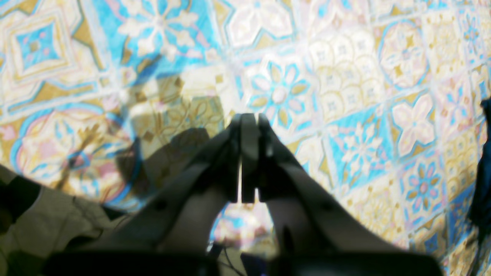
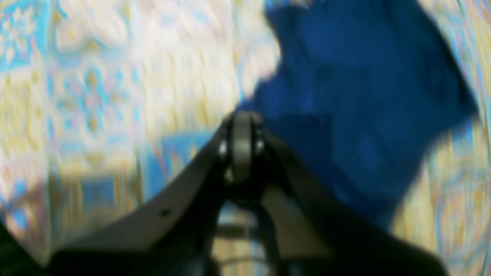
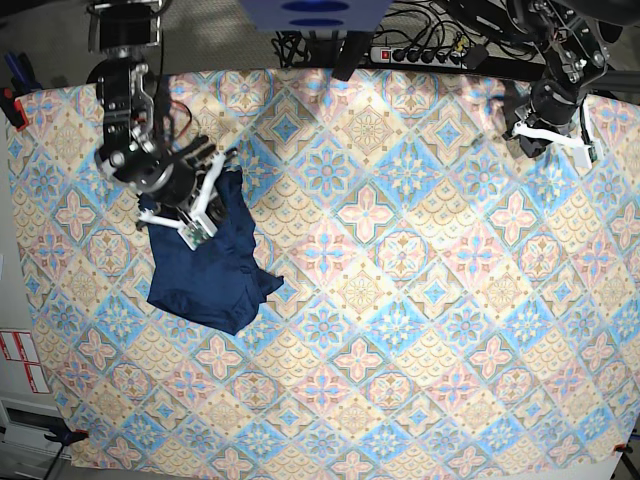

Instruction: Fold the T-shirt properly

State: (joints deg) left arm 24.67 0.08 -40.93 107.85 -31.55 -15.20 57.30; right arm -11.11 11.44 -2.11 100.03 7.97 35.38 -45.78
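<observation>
— Where is the shirt (image 3: 208, 272) found?

— Bunched at the desk's (image 3: 420, 330) left, its long axis running near-to-far, on the cloth (image 3: 400, 260).

— Which pincer is nearer?

— The right pincer (image 3: 196, 232), seen directly over the shirt's far part, jaws pressed together on nothing. The left pincer (image 1: 248, 126), likewise closed and empty, is seen far right, well apart.

T-shirt (image 3: 205, 275) is plain dark navy blue, no print, reads brighter blue in the blurred right wrist view (image 2: 364, 96). Tablecloth (image 3: 400, 300) under it is pastel: cream, pale yellow, pink and sky-blue tiles with diamond, flower and scallop motifs, same pattern on every side of the T-shirt (image 1: 345, 76). Left gripper (image 1: 249, 119) is black. Right gripper (image 2: 241, 119) is black with grey pads. Power strip (image 3: 415, 55) beyond the tablecloth's far edge is black.
</observation>
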